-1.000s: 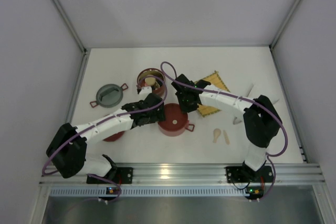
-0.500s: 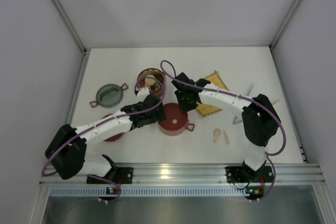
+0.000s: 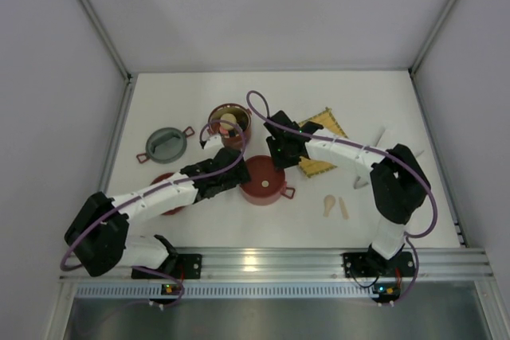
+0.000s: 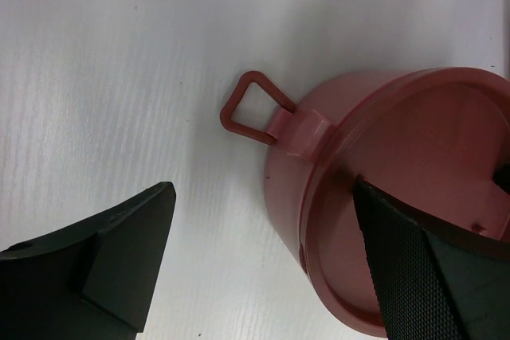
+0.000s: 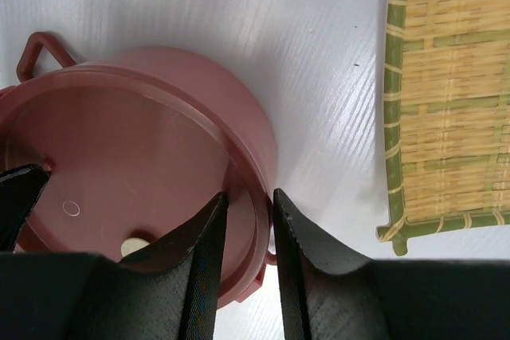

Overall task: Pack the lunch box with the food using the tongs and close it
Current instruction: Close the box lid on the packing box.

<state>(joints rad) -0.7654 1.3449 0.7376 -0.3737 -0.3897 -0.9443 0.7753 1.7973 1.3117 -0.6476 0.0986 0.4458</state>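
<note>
Drawn back, left gripper spread astride lunch box, right gripper pinching its rim

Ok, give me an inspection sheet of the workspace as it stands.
Surface: white table.
Job's things: open bowl holding food; open red pot; grey-faced piece with red handles; second red part under left arm; tongs mostly hidden by right arm.
Clutter: yellow mat; two beige sticks.
Grippers: left gripper open astride pot's rim; right gripper narrow on that rim, grip unclear.
Cables: purple cables loop above the bowl.
Surroundings: grey walls; nothing else seen.
</note>
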